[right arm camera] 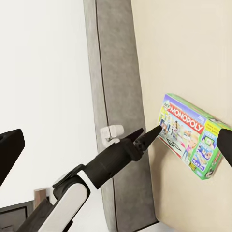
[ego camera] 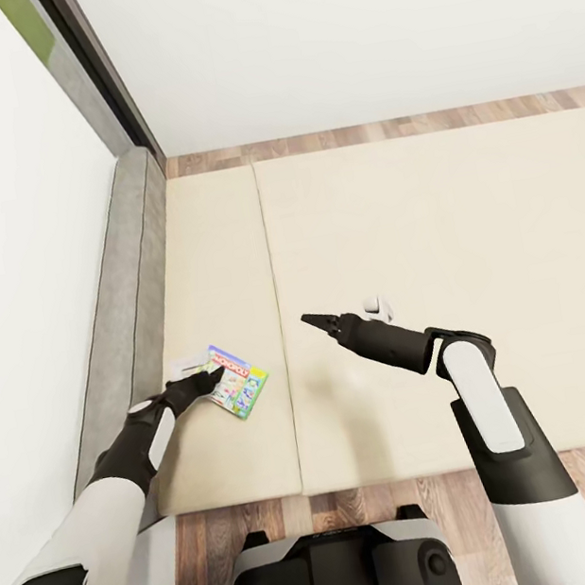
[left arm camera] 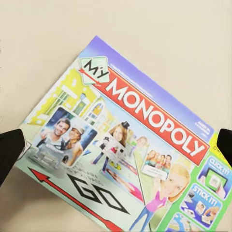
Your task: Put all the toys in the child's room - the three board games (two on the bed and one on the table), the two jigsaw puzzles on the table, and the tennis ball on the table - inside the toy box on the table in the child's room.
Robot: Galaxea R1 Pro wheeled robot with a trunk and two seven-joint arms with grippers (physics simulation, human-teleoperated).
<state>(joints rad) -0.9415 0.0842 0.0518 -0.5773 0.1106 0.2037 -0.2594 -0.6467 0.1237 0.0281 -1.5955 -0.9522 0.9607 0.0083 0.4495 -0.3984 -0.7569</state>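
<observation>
The left pincer [ego camera: 213, 375] sits in the lower left of the head view, its dark tip over the near edge of a board game [ego camera: 235, 381], a flat printed box with a red "My Monopoly" logo. In the left wrist view the two fingers [left arm camera: 9, 150] stand wide apart at the frame's side edges, with the box [left arm camera: 130, 154] lying flat between and beyond them, so the pincer is open and grips nothing. The box rests on the beige mattress of the bed [ego camera: 437, 238], on its narrow left panel, close to the grey padded frame side [ego camera: 125, 293]. The right pincer [ego camera: 320, 321] hovers near the middle of the head view above the mattress, well apart from the box; its tip looks drawn to a point, though I cannot tell whether it is fully closed. Wooden floor [ego camera: 379, 130] shows past the bed.
</observation>
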